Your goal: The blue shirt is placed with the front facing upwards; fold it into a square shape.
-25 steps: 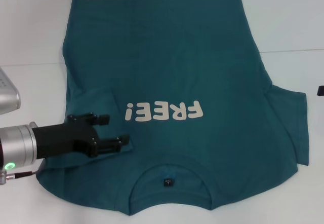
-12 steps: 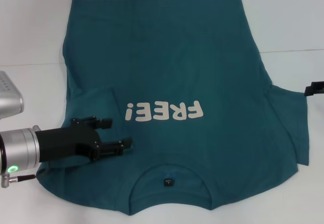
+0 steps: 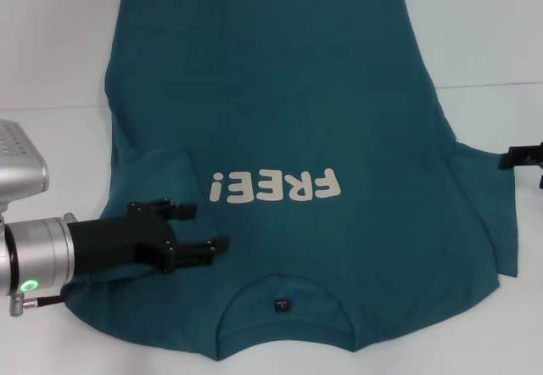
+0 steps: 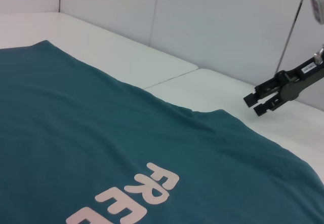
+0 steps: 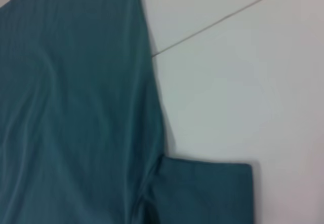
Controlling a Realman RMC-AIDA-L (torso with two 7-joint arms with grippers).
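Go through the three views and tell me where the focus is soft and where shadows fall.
Head view: sharp, evenly lit, with the left gripper casting a soft shadow on the blue shirt. Left wrist view: the FREE! print is slightly soft up close; the right gripper farther off is crisper. Right wrist view: blurred overall, with a faint shadow on the table along the shirt's edge.

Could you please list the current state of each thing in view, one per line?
blue shirt: spread flat on the table, print up, collar toward the robot; its sleeve on the robot's left is folded in over the body, the other sleeve lies out flat.
left hand: open, low over the folded-in sleeve, holding nothing.
right hand: open, above the table beside the spread sleeve, holding nothing.
table: white, bearing the shirt.
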